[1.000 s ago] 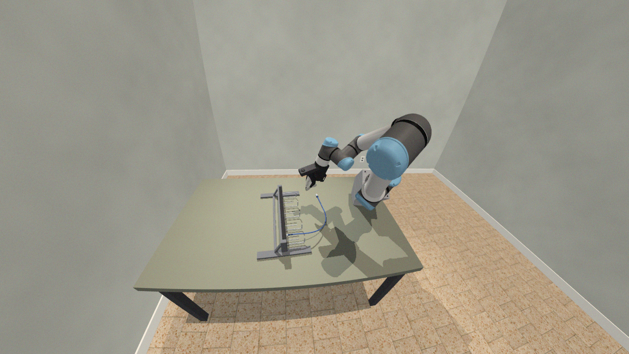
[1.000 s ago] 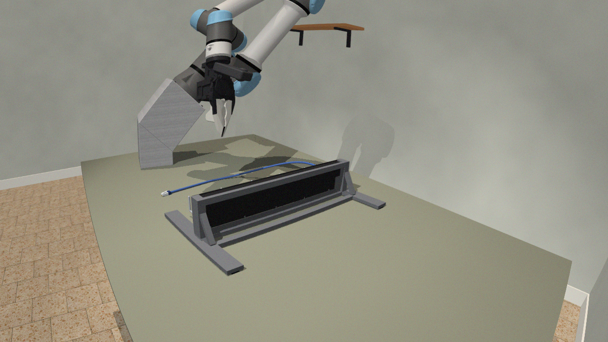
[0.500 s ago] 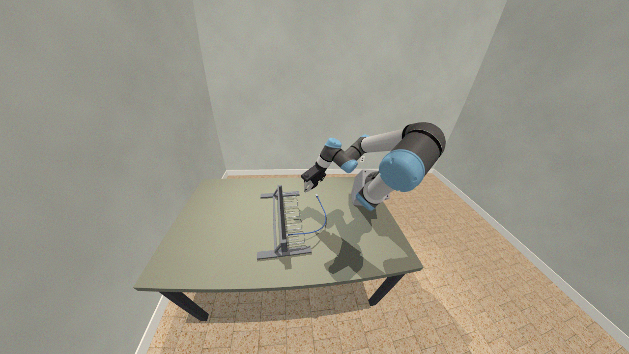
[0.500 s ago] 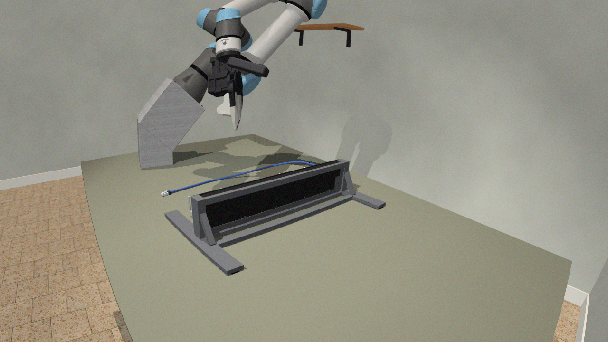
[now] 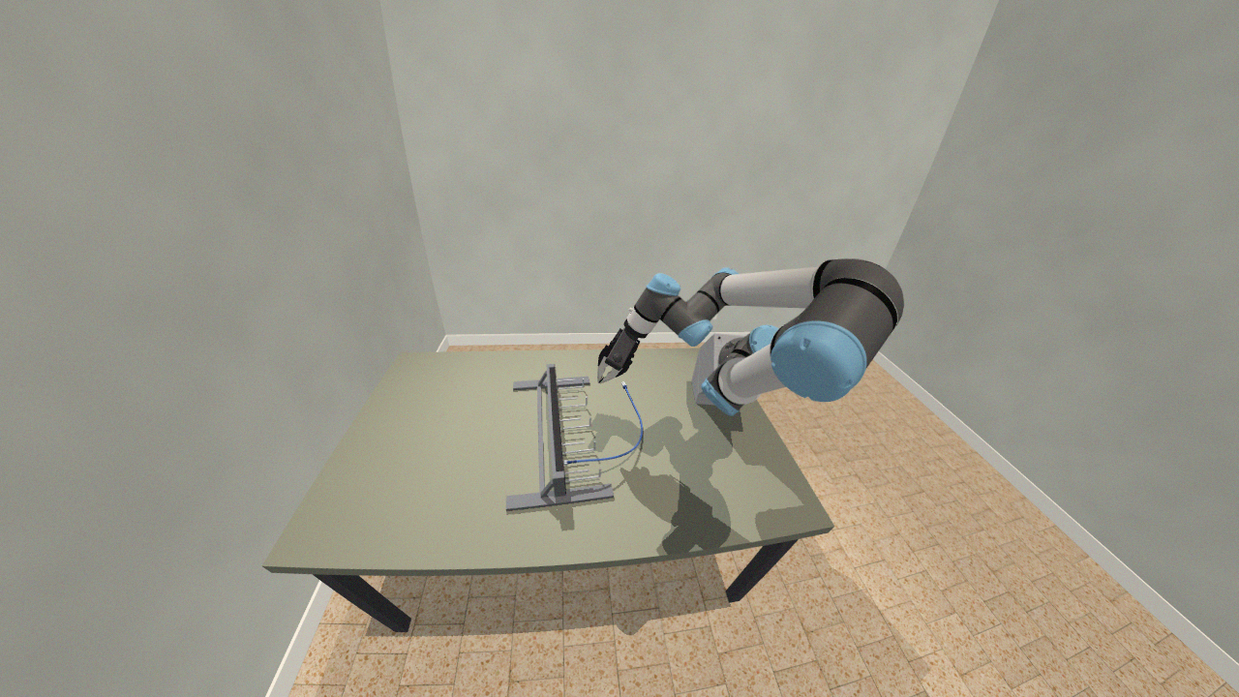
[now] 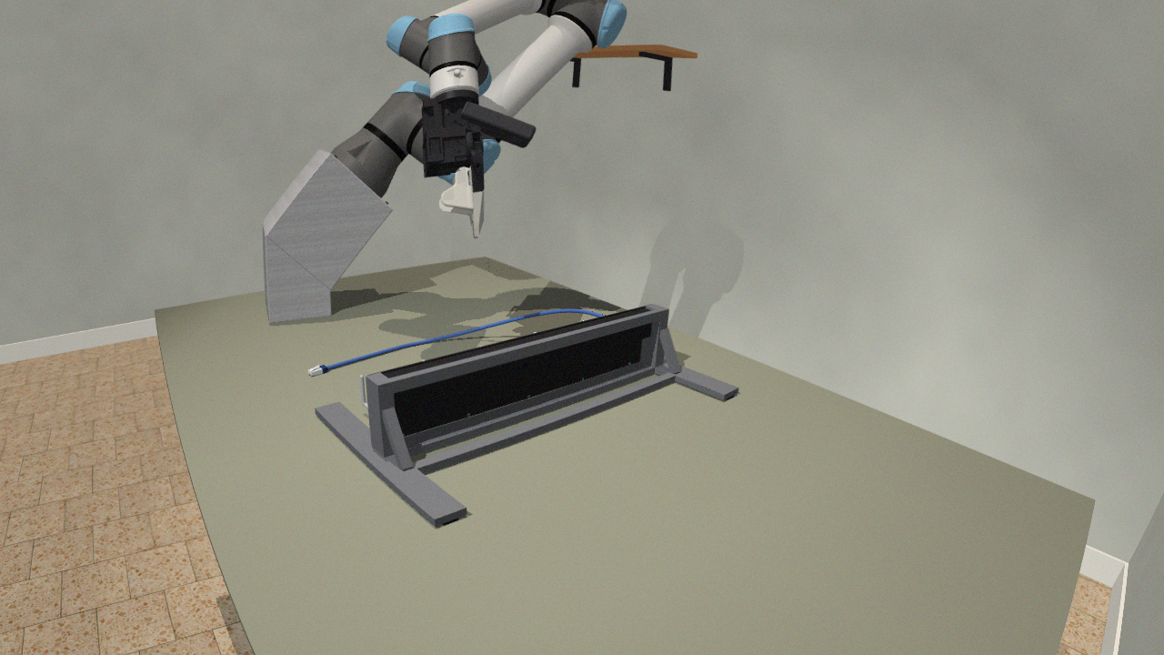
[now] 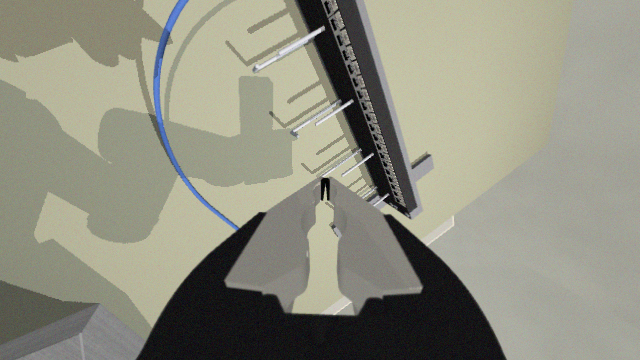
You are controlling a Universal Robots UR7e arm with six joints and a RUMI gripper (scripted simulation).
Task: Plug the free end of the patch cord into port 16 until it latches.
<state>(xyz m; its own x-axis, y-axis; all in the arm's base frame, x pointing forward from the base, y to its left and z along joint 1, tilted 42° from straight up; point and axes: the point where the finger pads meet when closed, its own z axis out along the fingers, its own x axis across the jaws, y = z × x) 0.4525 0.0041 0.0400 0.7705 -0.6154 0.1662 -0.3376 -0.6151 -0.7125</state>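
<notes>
The grey free-standing rack [image 5: 554,498] [image 6: 390,474] [image 7: 385,107] stands upright on the olive table [image 5: 415,485] [image 6: 732,529]. Its row of ports faces the arm. The blue patch cord [image 5: 640,426] [image 6: 456,332] [image 7: 162,115] curves from a port near one end of the rack out over the table. Its free plug [image 5: 624,385] [image 6: 314,370] lies on the table in front of the rack. My gripper [image 5: 603,375] [image 6: 476,230] [image 7: 325,179] is shut and empty. It hangs well above the table near the far end of the rack, above and beside the free plug, not touching it. The wrist view does not show the plug.
Thin metal cable-guide bars [image 7: 320,115] stick out from the rack's port side toward the arm. The arm's grey pedestal [image 6: 317,236] stands at the table edge behind the cord. A wall shelf [image 6: 635,53] hangs high behind the arm.
</notes>
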